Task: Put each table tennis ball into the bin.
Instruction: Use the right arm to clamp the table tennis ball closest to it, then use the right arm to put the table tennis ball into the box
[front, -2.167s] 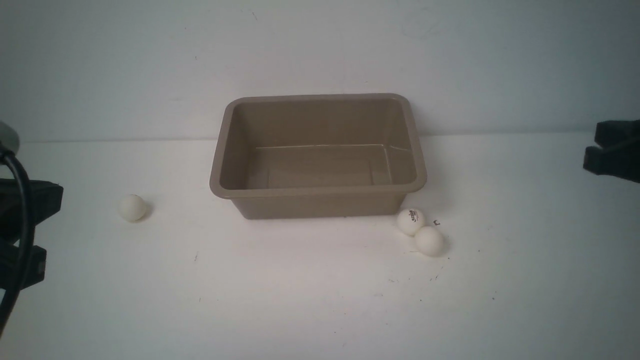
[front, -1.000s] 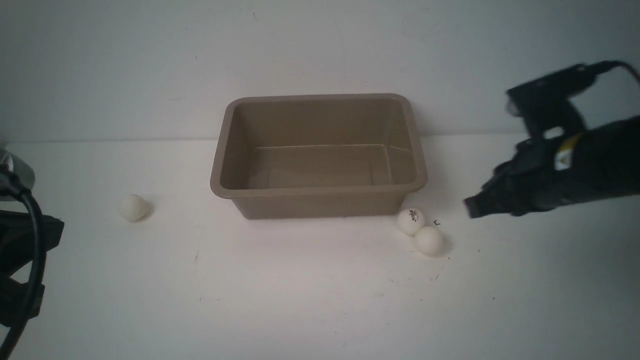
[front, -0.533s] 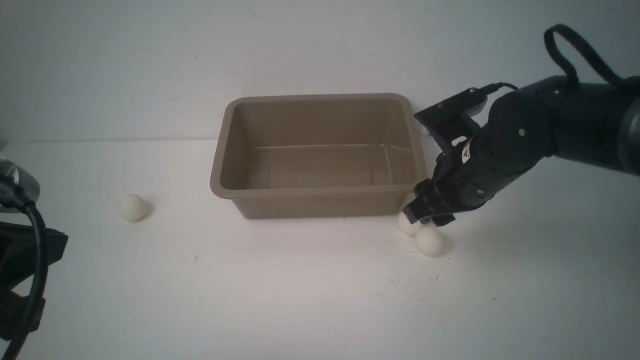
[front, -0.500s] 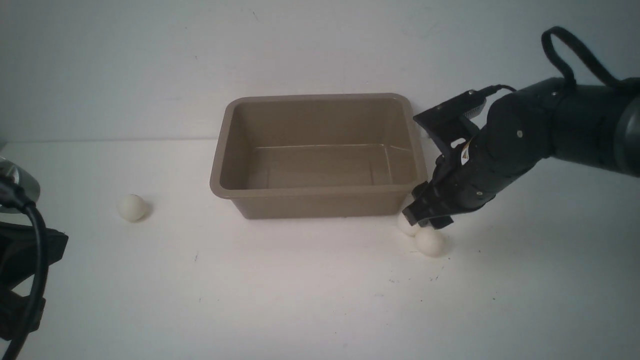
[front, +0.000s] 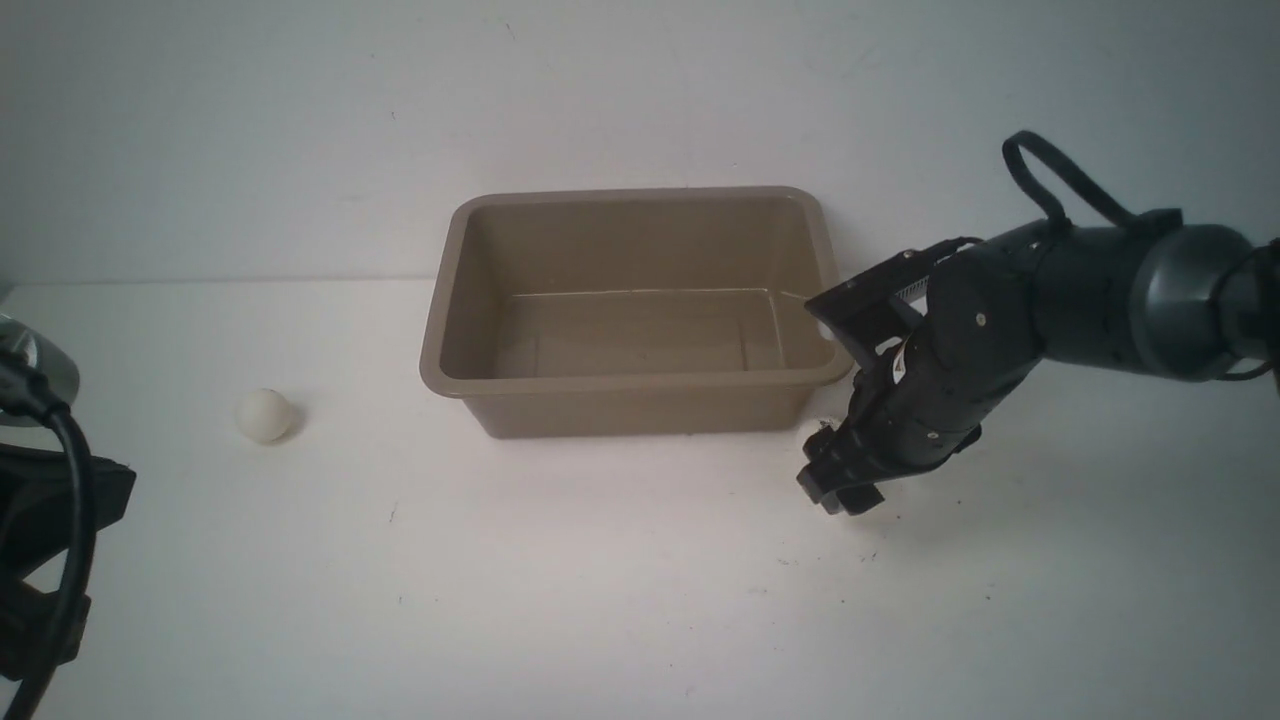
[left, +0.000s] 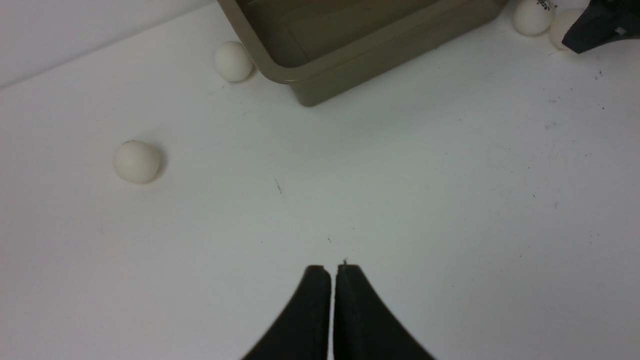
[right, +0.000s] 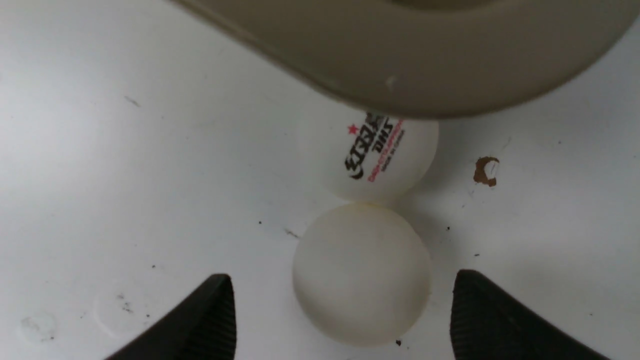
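Bin (front: 640, 381): empty, 0 balls inside. The left wrist view shows 4 balls, all on the table (front: 600, 600).

Plain ball (right: 361, 272): on the table, off the bin's near right corner. My right claw (right: 342, 280) is down around it, with the jaws wide apart, 1 on each side. I see no contact on either side. It is not gripped and not lifted.

Logo ball (right: 372, 155): touches the plain ball on its bin side and sits partly under the bin's rim.

Left ball (front: 265, 415): alone, well apart from the bin, on its left.

4th ball (left: 232, 61): just beside the bin's left wall. It does not show in the front view.

Left claw (left: 333, 277): jaws pressed together on nothing, over bare table, well apart from every ball.

Progress, my estimate: 0 of 4 done. I am on step 1, the grasp of the plain ball, with the close not yet made. Lift, carry and drop come after it, then the same for the other 3 balls. Since the 2 right-hand balls touch, closing may nudge the logo ball further under the rim.
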